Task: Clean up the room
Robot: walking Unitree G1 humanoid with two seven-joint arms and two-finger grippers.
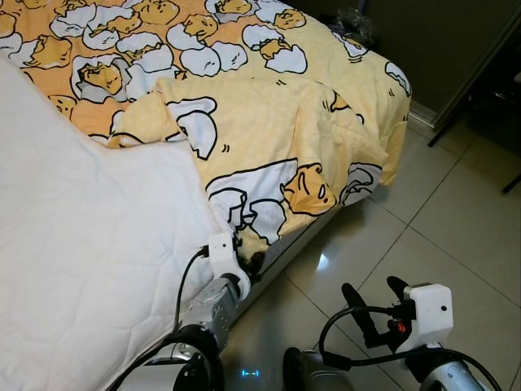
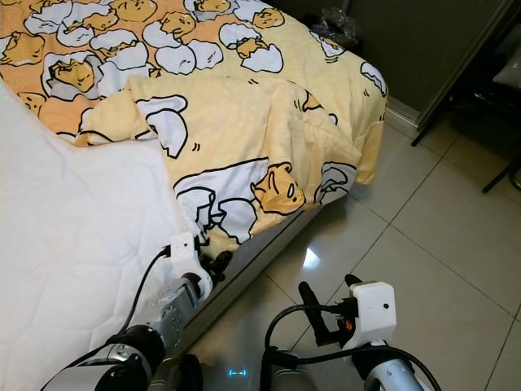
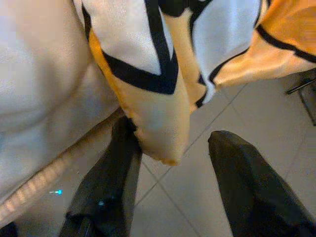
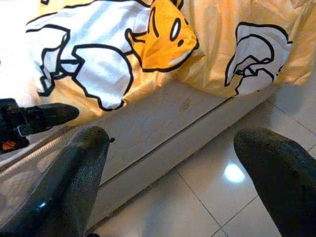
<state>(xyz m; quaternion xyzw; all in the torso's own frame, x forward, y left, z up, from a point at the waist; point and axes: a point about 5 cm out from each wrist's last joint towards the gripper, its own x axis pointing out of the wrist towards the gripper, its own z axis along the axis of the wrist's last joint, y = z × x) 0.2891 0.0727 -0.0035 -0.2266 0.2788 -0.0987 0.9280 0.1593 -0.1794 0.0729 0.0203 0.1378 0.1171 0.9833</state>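
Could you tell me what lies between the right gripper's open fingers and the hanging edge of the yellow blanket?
Bare glossy floor tile and the bed's pale side, in the right wrist view.

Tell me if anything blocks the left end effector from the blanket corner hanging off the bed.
Nothing visible does. The left end effector is open at the bed's edge, and the blanket corner hangs between its fingers, against one of them. The right end effector is open over the floor, apart from the bed.

Glossy pale tiled floor with light glare, dark wall, white baseboard
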